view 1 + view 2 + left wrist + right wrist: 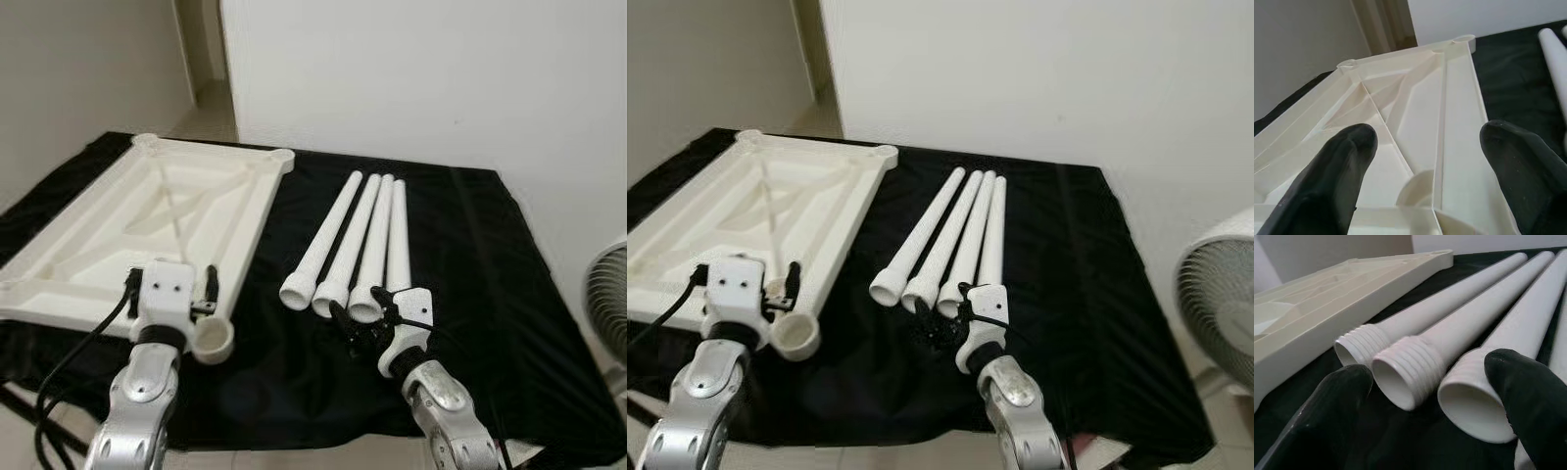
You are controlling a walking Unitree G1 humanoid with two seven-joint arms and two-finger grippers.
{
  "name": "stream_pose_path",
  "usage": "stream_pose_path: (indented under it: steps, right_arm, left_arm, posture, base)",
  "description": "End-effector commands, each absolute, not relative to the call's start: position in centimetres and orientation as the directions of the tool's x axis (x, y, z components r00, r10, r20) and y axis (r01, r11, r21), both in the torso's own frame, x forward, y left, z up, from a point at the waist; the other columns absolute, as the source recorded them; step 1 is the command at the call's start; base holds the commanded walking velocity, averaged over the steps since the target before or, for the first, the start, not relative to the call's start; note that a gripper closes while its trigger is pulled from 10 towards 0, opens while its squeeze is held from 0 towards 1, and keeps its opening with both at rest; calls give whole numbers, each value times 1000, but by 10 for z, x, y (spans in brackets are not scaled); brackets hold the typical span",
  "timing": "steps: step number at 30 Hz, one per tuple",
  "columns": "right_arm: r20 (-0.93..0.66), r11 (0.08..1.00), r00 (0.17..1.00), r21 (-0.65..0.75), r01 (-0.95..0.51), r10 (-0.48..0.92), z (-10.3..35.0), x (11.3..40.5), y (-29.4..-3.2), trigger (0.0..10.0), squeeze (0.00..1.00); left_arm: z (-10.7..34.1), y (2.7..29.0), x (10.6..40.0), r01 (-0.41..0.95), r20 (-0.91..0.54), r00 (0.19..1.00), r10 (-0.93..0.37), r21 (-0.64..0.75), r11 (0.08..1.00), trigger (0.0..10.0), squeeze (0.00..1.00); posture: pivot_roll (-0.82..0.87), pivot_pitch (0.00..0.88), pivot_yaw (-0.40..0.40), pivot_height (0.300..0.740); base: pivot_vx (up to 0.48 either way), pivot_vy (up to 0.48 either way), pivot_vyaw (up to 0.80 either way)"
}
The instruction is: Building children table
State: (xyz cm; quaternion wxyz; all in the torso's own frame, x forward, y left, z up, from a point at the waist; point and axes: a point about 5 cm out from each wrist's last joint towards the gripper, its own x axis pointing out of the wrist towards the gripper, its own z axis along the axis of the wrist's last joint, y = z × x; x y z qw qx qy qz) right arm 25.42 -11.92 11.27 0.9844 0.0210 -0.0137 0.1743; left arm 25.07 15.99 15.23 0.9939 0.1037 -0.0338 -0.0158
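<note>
Cream-white plastic, the upturned tabletop (147, 225) shows ribs and round corner sockets and lies at the left edge of the black-draped surface (470, 294), with four white threaded legs (358, 240) side by side near its middle. The left pincer (174, 289) hovers released over the tabletop's near corner; the right pincer (945, 318) gapes at the legs' threaded ends. White walls stand behind, a fan (1220, 299) off the right edge.
</note>
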Motion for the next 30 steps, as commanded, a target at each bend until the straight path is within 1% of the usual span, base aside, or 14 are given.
stream_pose_path:
  steps: [1, 3, 6, 7, 9, 11, 18, 23, 27, 29, 30]
  right_arm:
    - [78, 961, 960, 41, -273, 270, 122, 257, -128, 10000, 0]
    - [114, 973, 969, 40, -227, 221, 130, 258, -132, 10000, 0]
    - [164, 992, 978, -24, -128, 130, 139, 259, -139, 10000, 0]
    - [164, 992, 978, -24, -128, 130, 139, 259, -139, 10000, 0]
    - [209, 998, 977, -49, -40, 50, 147, 259, -147, 10000, 0]
    - [255, 996, 967, -83, 23, -1, 157, 259, -152, 10000, 0]
    - [279, 995, 960, -98, 29, 0, 163, 261, -152, 10000, 0]
    - [275, 995, 961, -104, -1, 30, 162, 259, -146, 10000, 0]
    - [275, 992, 960, -120, -27, 59, 162, 258, -140, 10000, 0]
    - [266, 986, 956, -141, -90, 126, 165, 257, -132, 10000, 0]
    - [266, 986, 956, -141, -90, 126, 165, 257, -132, 10000, 0]
  left_arm:
    - [151, 162, 249, 20, 56, 998, -33, 219, 975, 10000, 0]
    - [154, 161, 250, 33, 67, 997, -50, 228, 973, 10000, 0]
    - [156, 159, 250, 45, 73, 995, -64, 236, 971, 10000, 0]
    - [156, 159, 250, 45, 73, 995, -64, 236, 971, 10000, 0]
    - [157, 157, 251, 55, 74, 994, -75, 236, 970, 10000, 0]
    - [157, 157, 252, 65, 73, 994, -84, 238, 969, 10000, 0]
    - [158, 153, 255, 91, 73, 991, -113, 257, 962, 10000, 0]
    - [158, 152, 256, 97, 72, 990, -120, 259, 961, 10000, 0]
    - [158, 151, 257, 103, 71, 990, -124, 248, 963, 10000, 0]
    - [159, 152, 256, 105, 66, 990, -124, 238, 966, 10000, 0]
    - [159, 152, 256, 105, 66, 990, -124, 238, 966, 10000, 0]
  posture:
    - [20, 7, 5, 740]
    - [19, 9, 5, 740]
    - [19, 9, 6, 740]
    - [19, 9, 6, 740]
    - [15, 11, 11, 740]
    - [9, 12, 17, 740]
    - [5, 14, 21, 740]
    - [5, 14, 21, 740]
    - [-4, 12, 26, 740]
    - [-1, 15, 26, 740]
    - [-1, 15, 26, 740]
  base:
    - [0, 428, 0]
    - [0, 356, 0]
    - [0, 0, 0]
    - [0, 0, 0]
    - [0, 0, 0]
    - [0, 0, 0]
    - [0, 0, 0]
    - [0, -331, 0]
    - [0, -266, 0]
    - [0, 0, 0]
    - [0, 0, 0]
